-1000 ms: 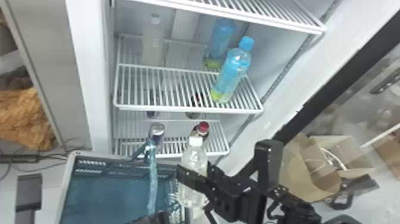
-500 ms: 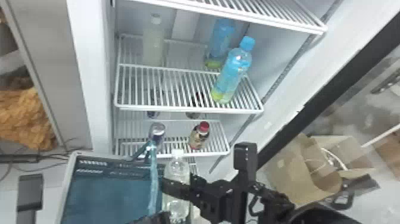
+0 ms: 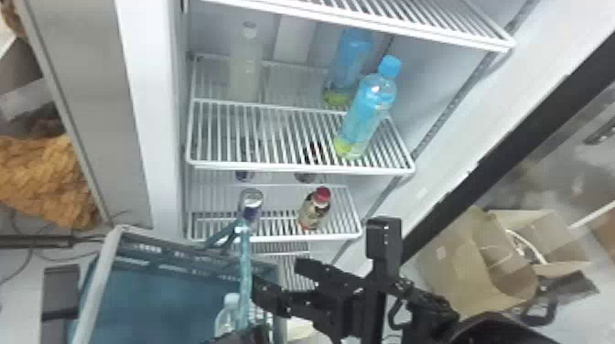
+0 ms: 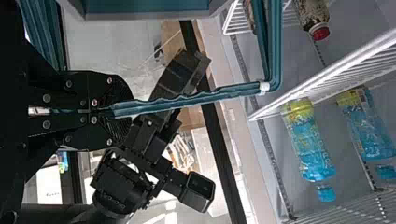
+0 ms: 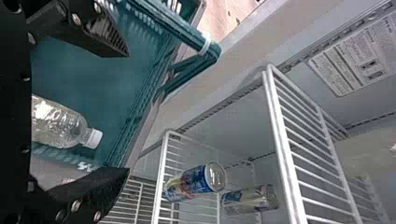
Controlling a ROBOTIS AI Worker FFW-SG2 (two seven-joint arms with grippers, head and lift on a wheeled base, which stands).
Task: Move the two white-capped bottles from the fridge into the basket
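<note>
Fridge (image 3: pixel 160 114) with wire shelves stands on the far side, and the basket (image 3: pixel 103 288) sits near left, its handle (image 3: pixel 245 274) clamped in the jaws of the left gripper (image 3: pixel 245 336). The right gripper (image 3: pixel 277 276) is by the basket's right side with its jaws wide apart; one white-capped bottle (image 5: pixel 58 123) is inside the basket, while a pale bottle with a light cap (image 3: pixel 245 68) stands on a higher shelf, far left. Right of that stands a blue-capped bottle (image 3: pixel 366 114), with a smaller red-capped bottle (image 3: pixel 314 211) and a can (image 3: pixel 251 203) on the shelf below.
</note>
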